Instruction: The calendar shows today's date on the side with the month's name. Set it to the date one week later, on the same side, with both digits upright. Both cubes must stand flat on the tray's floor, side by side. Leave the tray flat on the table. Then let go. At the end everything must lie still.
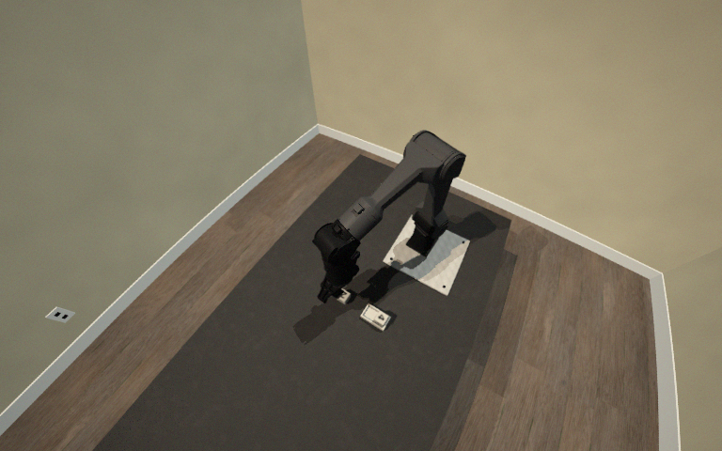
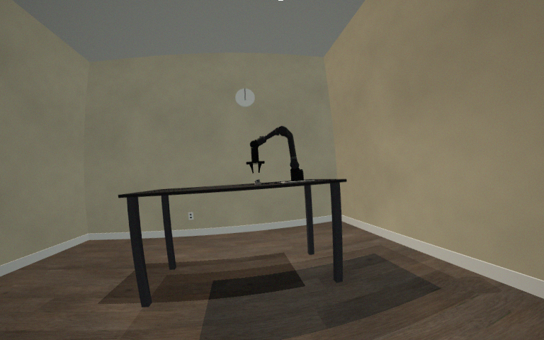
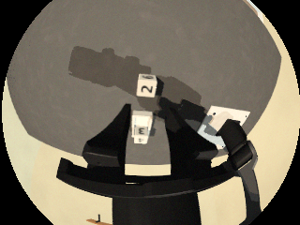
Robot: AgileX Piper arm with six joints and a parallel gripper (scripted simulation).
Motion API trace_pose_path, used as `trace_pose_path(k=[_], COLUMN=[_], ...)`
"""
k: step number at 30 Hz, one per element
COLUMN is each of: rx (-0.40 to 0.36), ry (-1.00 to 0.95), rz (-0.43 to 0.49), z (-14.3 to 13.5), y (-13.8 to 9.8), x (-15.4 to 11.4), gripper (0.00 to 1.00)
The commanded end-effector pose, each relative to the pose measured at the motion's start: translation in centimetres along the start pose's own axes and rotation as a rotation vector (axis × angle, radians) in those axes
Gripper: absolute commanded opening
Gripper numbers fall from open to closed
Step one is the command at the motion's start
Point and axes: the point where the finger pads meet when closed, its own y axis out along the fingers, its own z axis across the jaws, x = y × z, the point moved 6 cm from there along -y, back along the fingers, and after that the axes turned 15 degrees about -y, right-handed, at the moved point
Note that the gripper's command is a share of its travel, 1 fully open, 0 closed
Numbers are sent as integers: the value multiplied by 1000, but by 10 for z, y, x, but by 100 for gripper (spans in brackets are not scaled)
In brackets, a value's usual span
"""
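Note:
A white cube (image 3: 146, 86) with a 2 on its top face lies on the dark table mat, outside the tray; it also shows in the top view (image 1: 345, 296). The white tray (image 1: 374, 315) lies flat a little to its right, with dark marks inside that are too small to read; the wrist view shows it between my fingers. My gripper (image 1: 327, 293) points down and hovers above the table beside the loose cube, with its fingers partly open (image 3: 148, 112). The pale patch (image 3: 142, 127) between the fingers is the tray with a white cube in it.
The arm's pale base plate (image 1: 427, 254) sits behind the tray. The side view shows the gripper (image 2: 255, 170) a short way above the table top (image 2: 232, 186).

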Motion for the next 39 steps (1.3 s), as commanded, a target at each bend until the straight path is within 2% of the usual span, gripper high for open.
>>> trace_pose_path(k=[1, 9, 39], rx=[-3, -2, -4], ry=[0, 0, 0], rz=[1, 0, 1], z=[0, 0, 1], y=[2, 7, 47], x=[0, 0, -1], gripper=[59, 59, 59])
